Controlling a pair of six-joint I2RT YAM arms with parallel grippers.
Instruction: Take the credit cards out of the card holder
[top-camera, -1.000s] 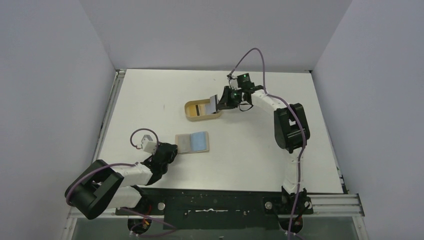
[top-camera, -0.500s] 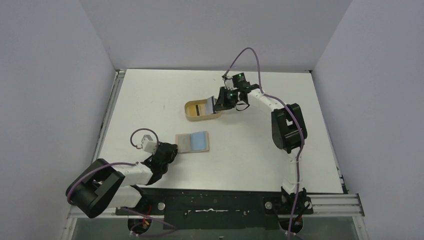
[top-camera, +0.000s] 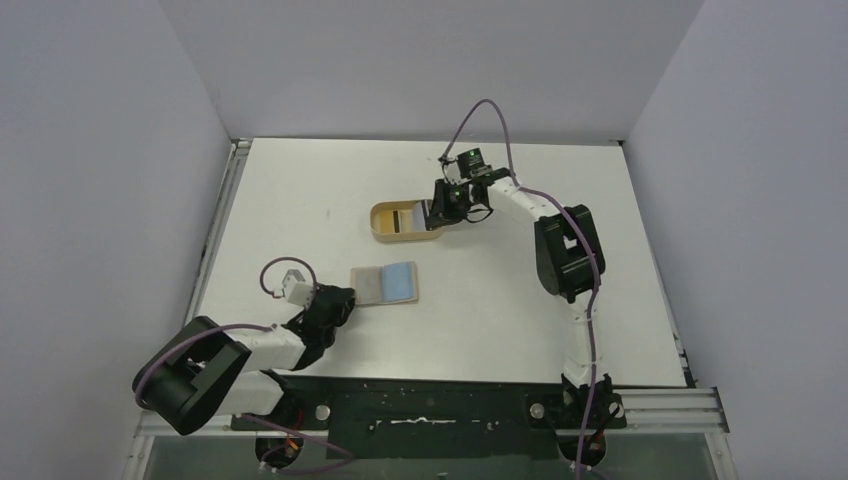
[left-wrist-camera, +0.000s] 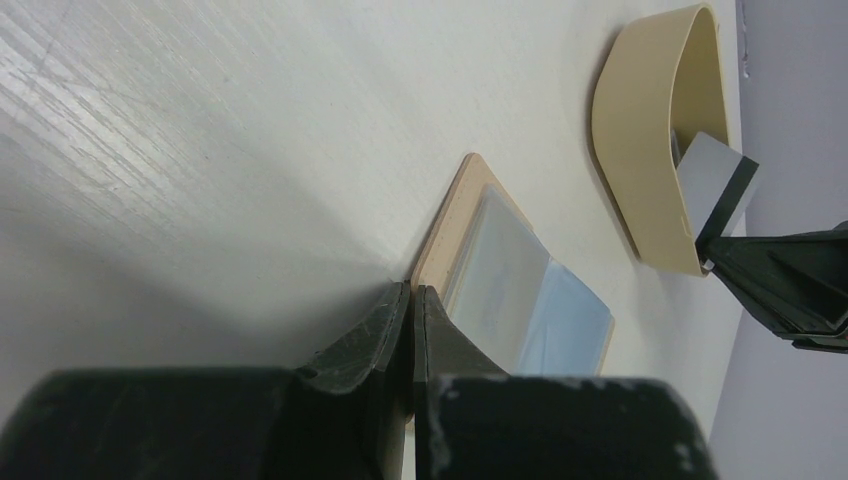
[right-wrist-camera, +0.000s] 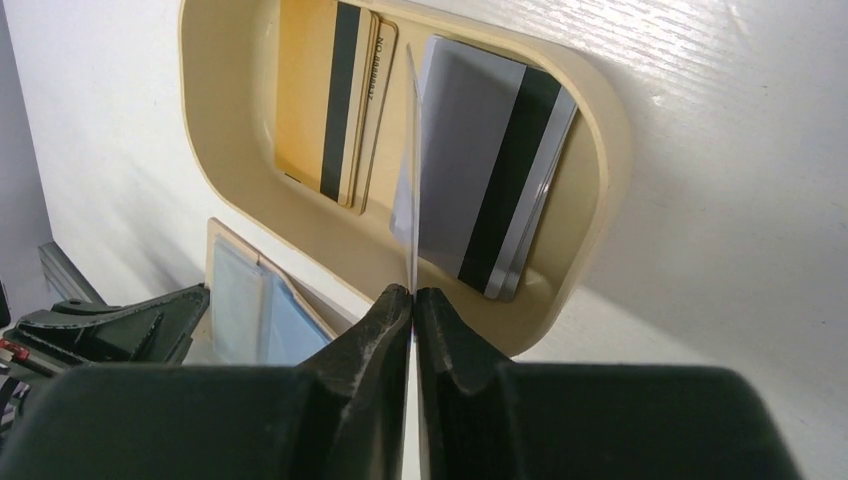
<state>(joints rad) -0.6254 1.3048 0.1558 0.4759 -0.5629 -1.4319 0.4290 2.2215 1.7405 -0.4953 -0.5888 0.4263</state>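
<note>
The card holder (top-camera: 388, 284) lies open and flat, its light blue inner panel up, also visible in the left wrist view (left-wrist-camera: 500, 275). My left gripper (top-camera: 348, 298) is shut, its tips (left-wrist-camera: 411, 288) at the holder's tan left edge. My right gripper (top-camera: 438, 211) is shut on a bluish-grey credit card (left-wrist-camera: 712, 180) with a dark stripe, held upright over the right end of the tan oval tray (top-camera: 378, 222). That card shows edge-on in the right wrist view (right-wrist-camera: 410, 170), above my right gripper (right-wrist-camera: 412, 292). Other credit cards lie in the tray: yellow ones (right-wrist-camera: 315, 95) and grey ones (right-wrist-camera: 495, 175).
The tray's rim (right-wrist-camera: 600, 150) stands right under my right fingers. White walls close in the table on the left, back and right. A metal rail runs along the table's left edge (top-camera: 222, 215).
My right gripper has come down a little with the card, now lower over the tray. The left arm and the card holder have not moved.
</note>
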